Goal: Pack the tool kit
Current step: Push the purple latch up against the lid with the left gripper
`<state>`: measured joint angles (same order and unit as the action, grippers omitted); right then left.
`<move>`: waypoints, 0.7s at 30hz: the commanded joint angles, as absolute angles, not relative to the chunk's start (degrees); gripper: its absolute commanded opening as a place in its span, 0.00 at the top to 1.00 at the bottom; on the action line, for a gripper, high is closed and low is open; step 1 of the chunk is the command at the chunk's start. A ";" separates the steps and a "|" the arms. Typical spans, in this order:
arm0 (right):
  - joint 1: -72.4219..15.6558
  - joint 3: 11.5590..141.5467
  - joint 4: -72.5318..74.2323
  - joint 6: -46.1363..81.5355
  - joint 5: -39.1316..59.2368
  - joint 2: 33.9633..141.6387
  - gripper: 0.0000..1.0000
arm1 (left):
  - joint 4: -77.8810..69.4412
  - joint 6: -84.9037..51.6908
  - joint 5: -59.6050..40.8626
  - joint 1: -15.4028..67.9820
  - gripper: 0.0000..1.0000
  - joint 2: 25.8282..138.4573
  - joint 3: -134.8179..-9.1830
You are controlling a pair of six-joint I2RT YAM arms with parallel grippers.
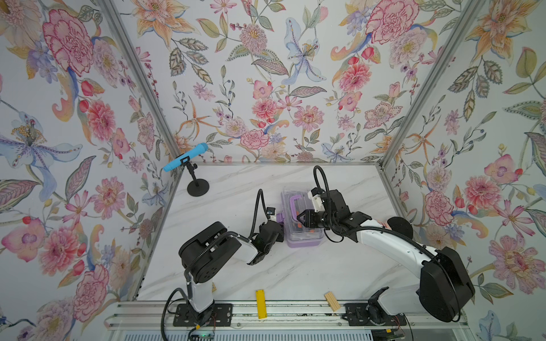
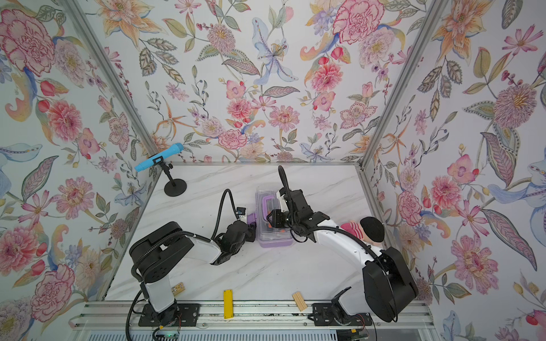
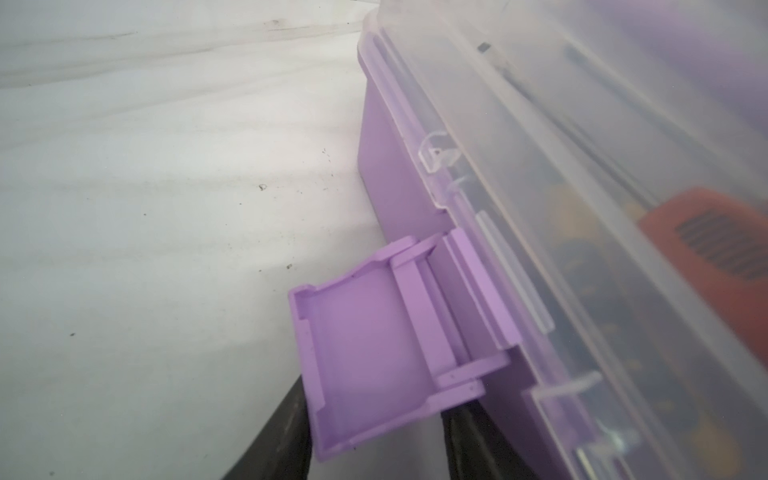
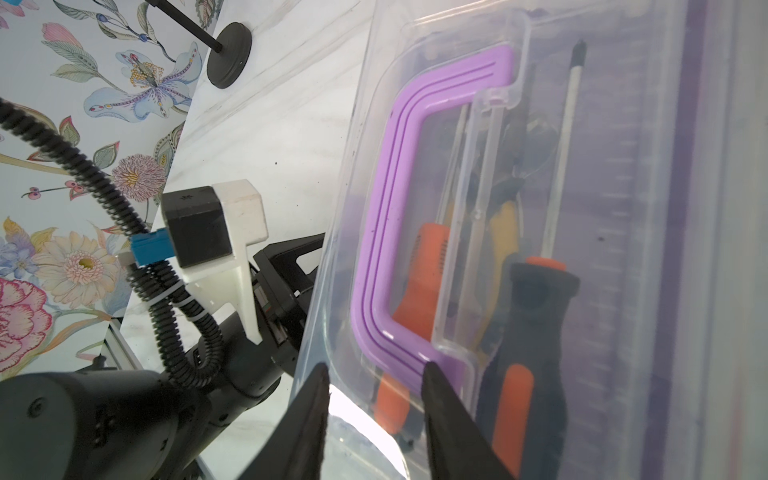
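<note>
Right wrist view: right pincer half-open, tips by purple handle (left pincer: grip unclear)

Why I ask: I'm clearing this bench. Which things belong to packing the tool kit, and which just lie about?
Job: tool kit case, its purple latch, purple handle, orange-black screwdrivers, yellow-handled pliers inside.
Lying about: flat yellow bar, small wooden block, blue microphone on its black stand.
</note>
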<state>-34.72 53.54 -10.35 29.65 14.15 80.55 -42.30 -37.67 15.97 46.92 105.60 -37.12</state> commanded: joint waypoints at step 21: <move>-34.36 51.96 -11.61 29.54 13.35 81.30 0.61 | -44.27 -34.87 19.82 46.75 0.50 101.08 -36.22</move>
